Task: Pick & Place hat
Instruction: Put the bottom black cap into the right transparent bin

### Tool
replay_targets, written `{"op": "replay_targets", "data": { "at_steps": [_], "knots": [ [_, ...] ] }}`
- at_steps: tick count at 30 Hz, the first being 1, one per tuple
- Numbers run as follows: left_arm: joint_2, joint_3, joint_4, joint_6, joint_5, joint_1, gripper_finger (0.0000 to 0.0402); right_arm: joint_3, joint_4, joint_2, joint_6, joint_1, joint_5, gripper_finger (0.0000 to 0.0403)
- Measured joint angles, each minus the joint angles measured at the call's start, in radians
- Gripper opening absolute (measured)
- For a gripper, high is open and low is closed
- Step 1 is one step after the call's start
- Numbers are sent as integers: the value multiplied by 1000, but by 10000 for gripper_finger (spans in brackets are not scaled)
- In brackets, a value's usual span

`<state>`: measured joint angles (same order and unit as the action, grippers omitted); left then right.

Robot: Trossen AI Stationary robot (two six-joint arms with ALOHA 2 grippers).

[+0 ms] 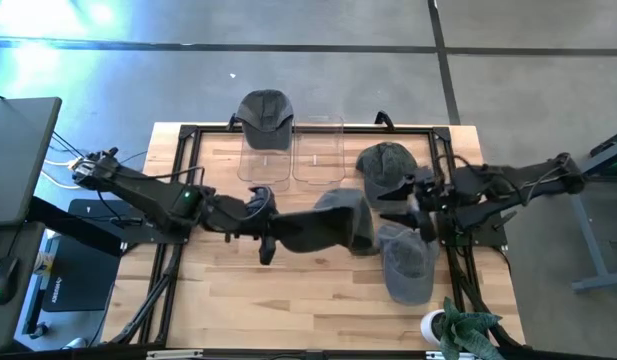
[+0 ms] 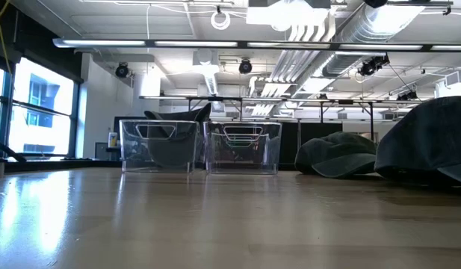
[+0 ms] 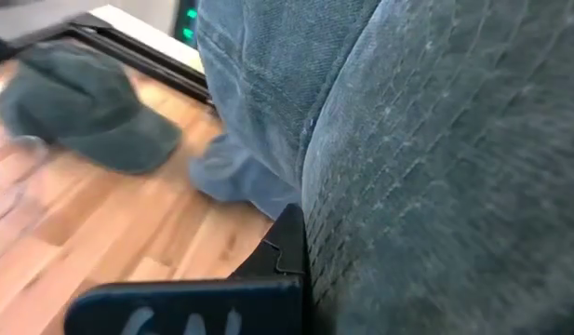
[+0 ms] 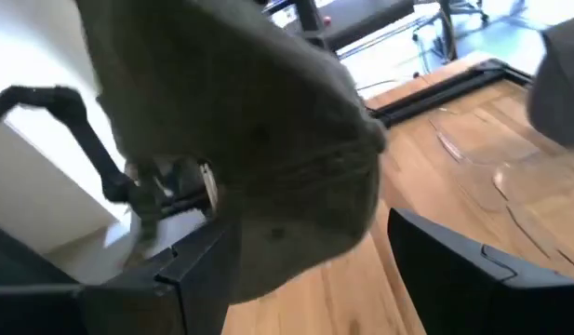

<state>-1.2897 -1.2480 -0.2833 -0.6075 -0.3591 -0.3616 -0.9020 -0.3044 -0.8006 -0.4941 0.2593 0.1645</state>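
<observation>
Two black jointed arms — left arm (image 1: 158, 195) shows green light; right arm (image 1: 508, 185) matte black.

Matt grey cloth hat (image 1: 328, 225) — glossy clear plastic bins (image 2: 200, 146) — wood table (image 1: 288, 290).

Bright overhead light; floor glare; wrist views blurred.

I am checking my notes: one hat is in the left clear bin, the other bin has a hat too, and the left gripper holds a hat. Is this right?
Not quite. The high view shows the right clear bin empty; only the left bin contains a hat. The left gripper does hold a hat.
</observation>
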Motion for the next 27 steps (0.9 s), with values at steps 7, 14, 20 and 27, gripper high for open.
{"op": "replay_targets", "data": {
  "at_steps": [7,14,20,27],
  "knots": [
    [7,1,66,40,142,37,0,3,54,-128,50,35,18,264],
    [2,1,88,54,241,35,0,2,365,-188,117,28,117,264],
    [-30,0,206,80,322,37,0,1,548,-279,88,22,161,264],
    [-131,18,370,61,399,48,0,1,518,-292,-96,23,248,264]
  ]
}}
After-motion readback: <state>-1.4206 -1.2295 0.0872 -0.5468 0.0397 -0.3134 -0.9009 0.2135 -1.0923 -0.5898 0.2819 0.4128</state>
